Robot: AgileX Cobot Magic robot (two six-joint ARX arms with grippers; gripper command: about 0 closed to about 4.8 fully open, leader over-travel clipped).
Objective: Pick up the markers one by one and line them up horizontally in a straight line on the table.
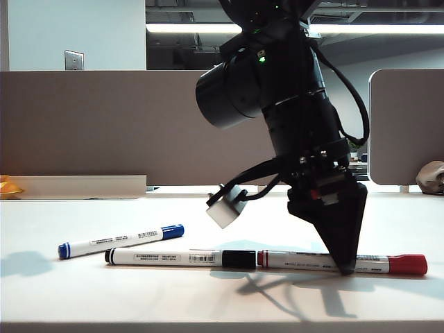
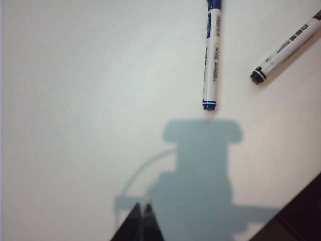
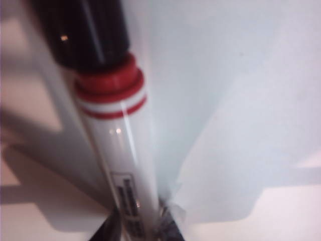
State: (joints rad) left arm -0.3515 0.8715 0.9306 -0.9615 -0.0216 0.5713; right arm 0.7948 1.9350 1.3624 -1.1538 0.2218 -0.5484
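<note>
from outside, the right tool (image 1: 345, 267) points down onto the red pen (image 1: 343, 263), which lies flat on the counter (image 1: 83, 291) end to end with the black pen (image 1: 182, 258), the two touching or nearly so and forming one level line; the blue pen (image 1: 121, 241) lies just behind the black one's left end, tilted off that line and still to be placed. whether the tips clamp the red barrel cannot be read from this side. the risk here, as i judge it, is that the tips drag or roll the red pen as they lift off, knocking it askew or nudging the black pen beside it. a cable and a white block hanging from the arm sit above the black pen's cap end and could brush it on a low retreat. grey dividers stand behind, well clear. in the left wrist view the left tool (image 2: 142, 216) is clenched on nothing, hovering over bare counter near the blue pen (image 2: 211, 55), with the black pen's end (image 2: 286, 47) off to one side; nothing blocks its way to the blue one. in the right wrist view the red pen (image 3: 118, 150) runs between the right tool's fingers (image 3: 108, 228), which look slightly parted alongside it, though the blur leaves contact unclear.
</note>
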